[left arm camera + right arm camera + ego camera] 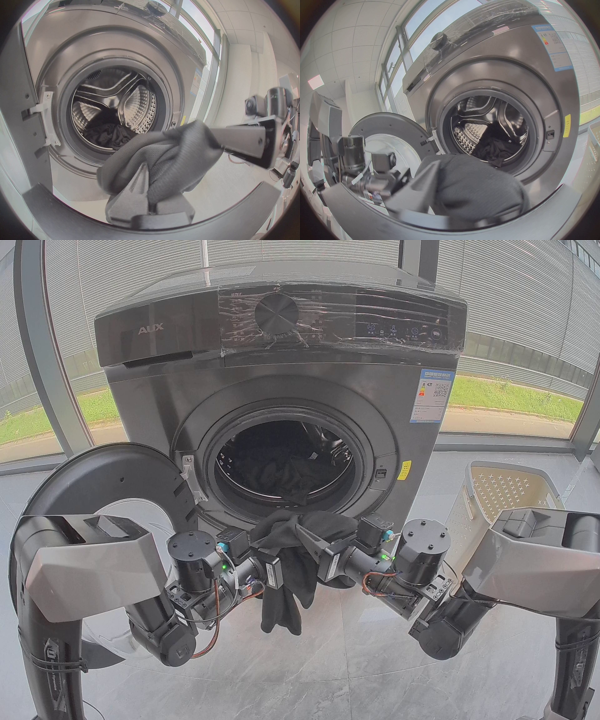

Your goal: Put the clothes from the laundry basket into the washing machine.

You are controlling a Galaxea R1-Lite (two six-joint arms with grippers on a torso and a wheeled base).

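Note:
A dark grey washing machine (281,396) stands ahead with its round door (106,490) swung open to the left. Black clothes (281,471) lie in the drum (109,136) (493,148). A black garment (290,559) hangs just below the drum opening, stretched between both grippers. My left gripper (270,562) is shut on its left part (156,168). My right gripper (312,543) is opening around its right part (475,187). Loose ends of the garment dangle toward the floor. The cream laundry basket (500,490) stands to the right of the machine.
Grey tiled floor (325,665) spreads in front of the machine. Glass walls with metal posts rise behind and beside it. The open door occupies the space to the left of the drum opening.

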